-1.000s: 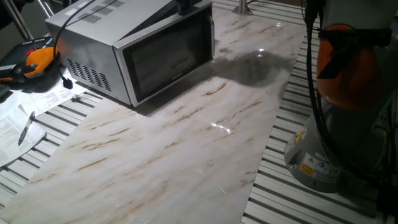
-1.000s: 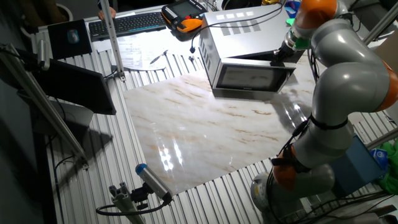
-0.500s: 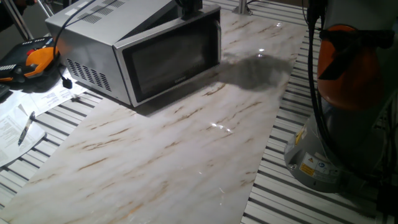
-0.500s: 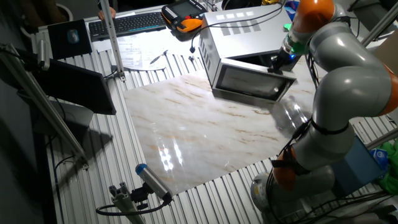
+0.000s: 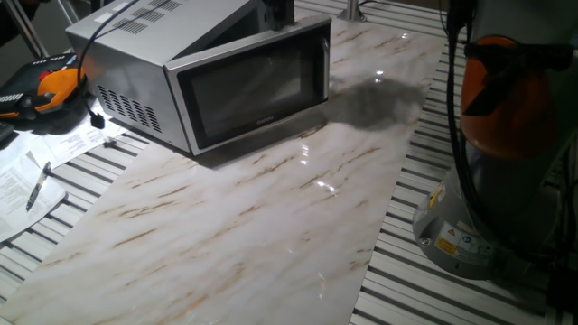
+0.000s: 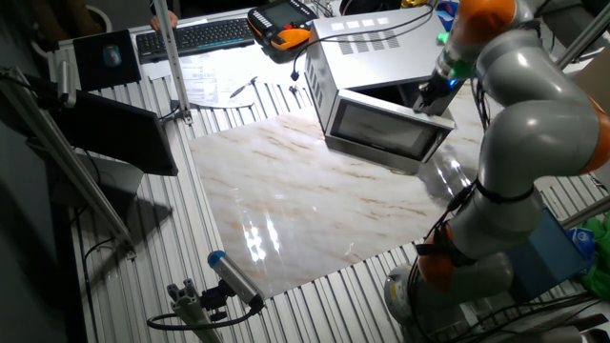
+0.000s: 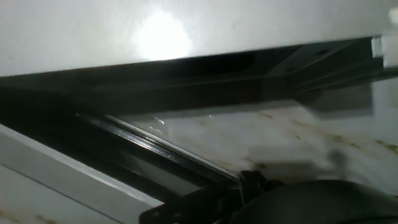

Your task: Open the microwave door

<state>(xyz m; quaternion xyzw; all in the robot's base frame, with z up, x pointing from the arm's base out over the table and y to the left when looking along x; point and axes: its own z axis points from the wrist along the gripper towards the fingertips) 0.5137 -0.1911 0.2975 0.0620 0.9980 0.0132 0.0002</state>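
The silver-grey microwave (image 5: 126, 54) stands at the far end of the marble slab (image 5: 271, 217), also seen as microwave (image 6: 367, 43) from the other side. Its door (image 5: 253, 90) with the dark window is swung partly open, hinged at the left, leaving a wedge gap behind door (image 6: 381, 133). My gripper (image 5: 275, 11) sits at the door's top free corner, reaching down behind it; gripper (image 6: 429, 95) is dark and its fingers are hidden. The hand view shows the door's edge (image 7: 56, 180), the dark gap and marble (image 7: 298, 137) beyond.
An orange teach pendant (image 5: 54, 86) and papers with a pen (image 5: 36, 185) lie left of the microwave. A keyboard (image 6: 191, 36) and a metal pole (image 6: 167, 57) stand behind. My arm's base (image 5: 488, 199) is at the slab's right.
The door has swung farther open, its free end moving out over the slab. My gripper has travelled along with that corner.
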